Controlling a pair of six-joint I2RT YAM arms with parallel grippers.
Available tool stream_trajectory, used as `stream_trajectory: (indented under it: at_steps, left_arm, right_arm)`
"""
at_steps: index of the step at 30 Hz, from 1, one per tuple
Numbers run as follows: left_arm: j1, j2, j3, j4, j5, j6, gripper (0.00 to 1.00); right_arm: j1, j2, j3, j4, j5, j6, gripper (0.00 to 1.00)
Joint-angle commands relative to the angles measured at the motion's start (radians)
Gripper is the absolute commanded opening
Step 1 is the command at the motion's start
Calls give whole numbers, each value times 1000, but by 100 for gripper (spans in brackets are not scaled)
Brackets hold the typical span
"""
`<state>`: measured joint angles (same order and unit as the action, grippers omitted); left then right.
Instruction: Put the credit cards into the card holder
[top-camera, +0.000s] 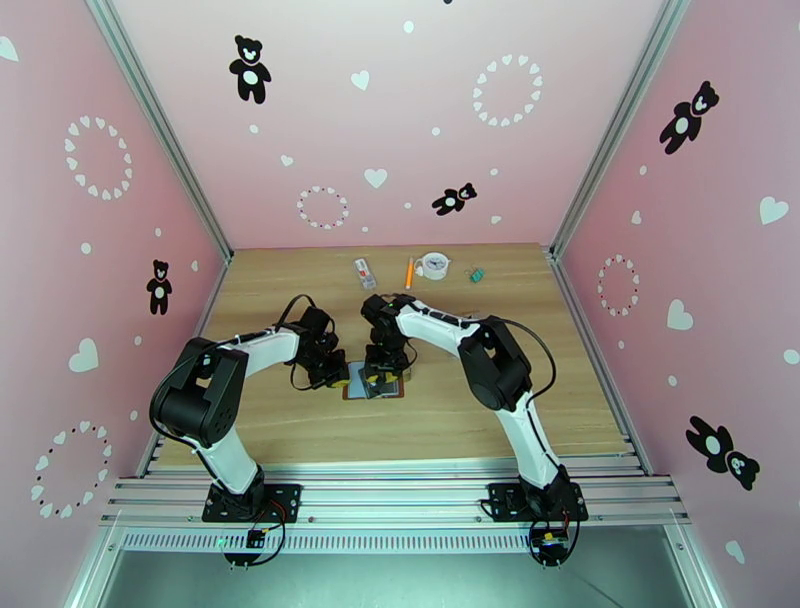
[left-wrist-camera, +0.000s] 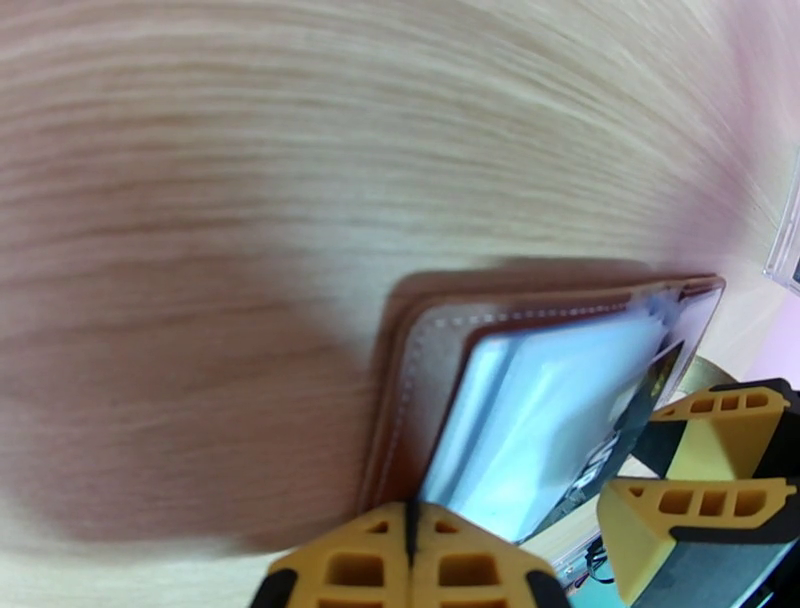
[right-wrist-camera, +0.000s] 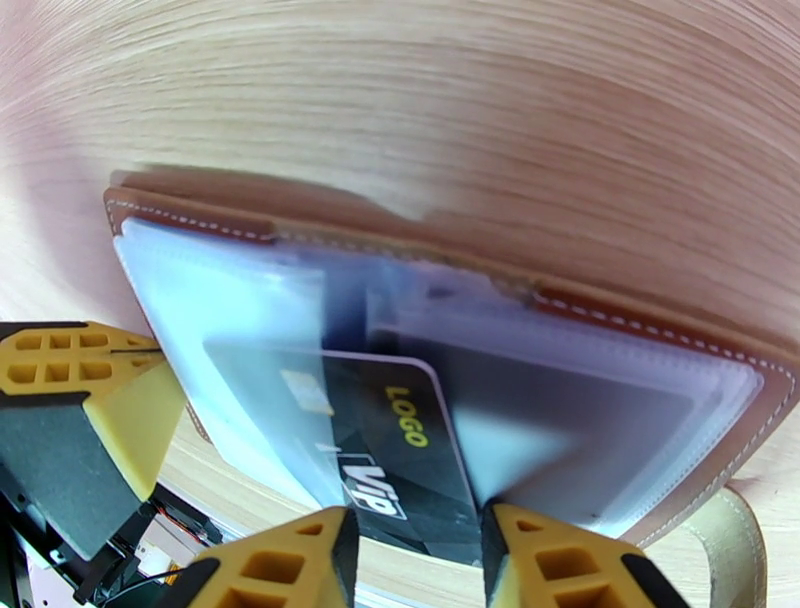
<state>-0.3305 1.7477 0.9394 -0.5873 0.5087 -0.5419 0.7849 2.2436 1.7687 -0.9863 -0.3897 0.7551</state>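
I'm looking at a pale wooden surface (top-camera: 300, 290) boxed in by pink walls (top-camera: 330, 120) printed with black bears and white hearts, with a white-and-red packet (top-camera: 366, 272) and an orange pen (top-camera: 409, 272) near its far edge. My left jaws are pressed together right at an edge of the open card holder (right-wrist-camera: 640, 322), which lies mid-surface between both arms. My right jaws are clamped on the end of a dark credit card (right-wrist-camera: 400, 440) that sits partly under a clear pocket.
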Motion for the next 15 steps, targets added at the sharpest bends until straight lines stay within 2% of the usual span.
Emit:
stream_trajectory:
  at_steps: [1, 10, 15]
  left_arm:
    - [-5, 32, -27, -32, -55, 10, 3]
    - [-5, 31, -25, -35, -58, 10, 3]
    - [-5, 30, -24, -34, -56, 7, 3]
  right_arm:
    - [24, 34, 32, -1, -26, 19, 37]
    - [17, -31, 21, -43, 69, -26, 41]
    - [19, -153, -102, 88, 55, -100, 40]
